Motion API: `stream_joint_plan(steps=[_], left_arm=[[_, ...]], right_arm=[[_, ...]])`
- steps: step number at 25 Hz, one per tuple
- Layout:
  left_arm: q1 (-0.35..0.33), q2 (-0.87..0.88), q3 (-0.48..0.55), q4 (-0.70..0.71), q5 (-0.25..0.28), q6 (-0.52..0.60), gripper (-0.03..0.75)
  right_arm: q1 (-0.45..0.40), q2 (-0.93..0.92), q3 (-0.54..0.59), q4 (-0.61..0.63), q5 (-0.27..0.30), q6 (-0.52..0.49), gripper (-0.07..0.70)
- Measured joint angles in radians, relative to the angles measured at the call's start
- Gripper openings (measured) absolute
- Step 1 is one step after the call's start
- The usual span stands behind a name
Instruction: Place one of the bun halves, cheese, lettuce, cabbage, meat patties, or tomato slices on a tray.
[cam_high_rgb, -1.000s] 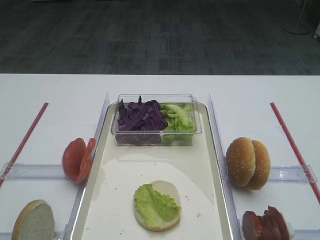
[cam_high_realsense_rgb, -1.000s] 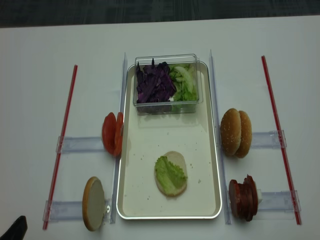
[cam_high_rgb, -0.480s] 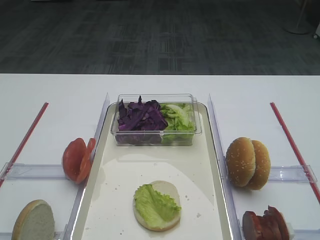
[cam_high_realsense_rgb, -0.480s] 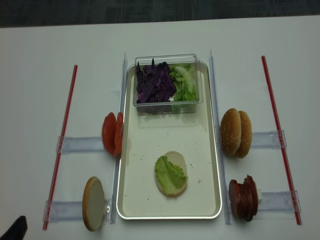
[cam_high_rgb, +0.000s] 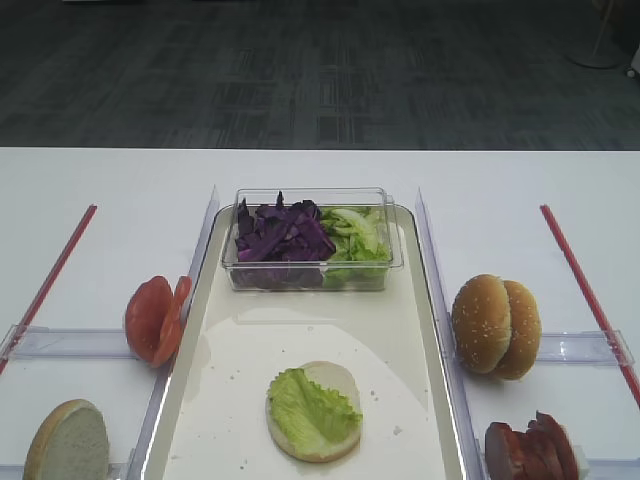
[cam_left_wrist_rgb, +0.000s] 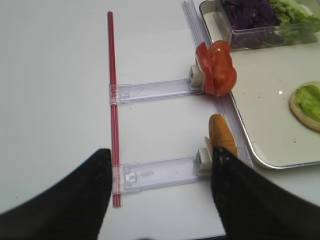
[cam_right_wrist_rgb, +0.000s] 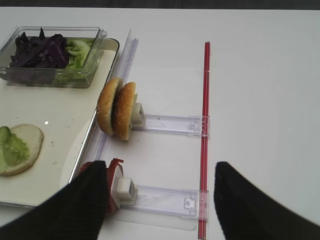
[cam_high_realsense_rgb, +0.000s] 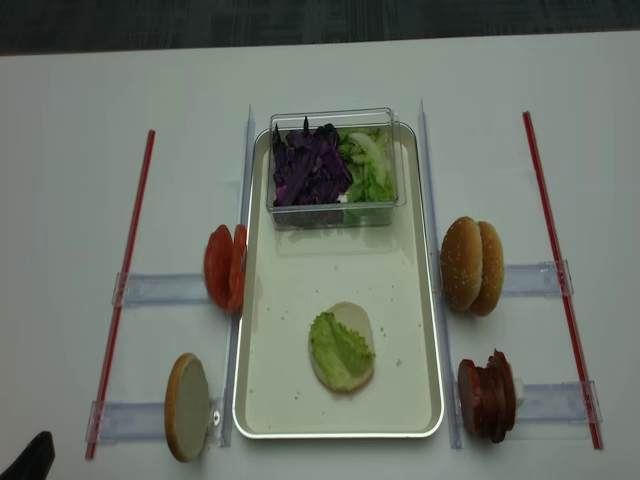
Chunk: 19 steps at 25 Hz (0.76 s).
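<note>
Tray (cam_high_rgb: 425, 330) sits mid-table in the exterior high view, cream, silvery rim; on its near half one bun half (cam_high_rgb: 335, 385) lies cut face up with a lettuce leaf (cam_high_rgb: 305, 408) on top. Clear tub (cam_high_rgb: 312, 240) on the tray's far end holds purple cabbage (cam_high_rgb: 280, 232) on the left, more lettuce on the right. Tomato slices (cam_high_rgb: 155, 318) stand on edge just left of the tray, a bun half (cam_high_rgb: 68, 442) on edge at bottom left, two bun halves (cam_high_rgb: 495, 325) upright together right of the tray, meat patties (cam_high_rgb: 530, 448) at bottom right. Red strips (cam_high_rgb: 585, 290) run along both outer sides. No arm in this view. Right wrist view: right gripper (cam_right_wrist_rgb: 157, 200) hangs over the clear rail (cam_right_wrist_rgb: 165, 200) beside the patties, fingers (cam_right_wrist_rgb: 82, 205) spread wide apart, nothing between them; the bun pair and patties sit on edge on their rails, just right of the tray. Left wrist view: left gripper (cam_left_wrist_rgb: 157, 200) over the near rail, fingers (cam_left_wrist_rgb: 250, 200) wide apart, empty; tomato slices and the on-edge bun half just left of the tray rim. Realsense high view: same layout from above, topped bun half on the tray's near half, dark tip of the left arm (cam_high_realsense_rgb: 28, 460) at the bottom left corner.
</note>
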Motion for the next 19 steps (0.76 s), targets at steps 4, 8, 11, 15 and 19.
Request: stream_joint_plan(steps=[4,8,11,15,19], left_arm=[[0.000,0.000,0.000,0.000,0.000,0.000,0.415],[0.000,0.000,0.000,0.000,0.000,0.000,0.415],[0.000,0.000,0.000,0.000,0.000,0.000,0.415],[0.000,0.000,0.000,0.000,0.000,0.000,0.415],[0.000,0.000,0.000,0.000,0.000,0.000,0.415]], right_arm=[[0.000,0.000,0.000,0.000,0.000,0.000,0.484],[0.000,0.000,0.000,0.000,0.004,0.000,0.484],[0.000,0.000,0.000,0.000,0.004,0.000,0.484],[0.000,0.000,0.000,0.000,0.004,0.000,0.484],[0.000,0.000,0.000,0.000,0.004,0.000,0.484]])
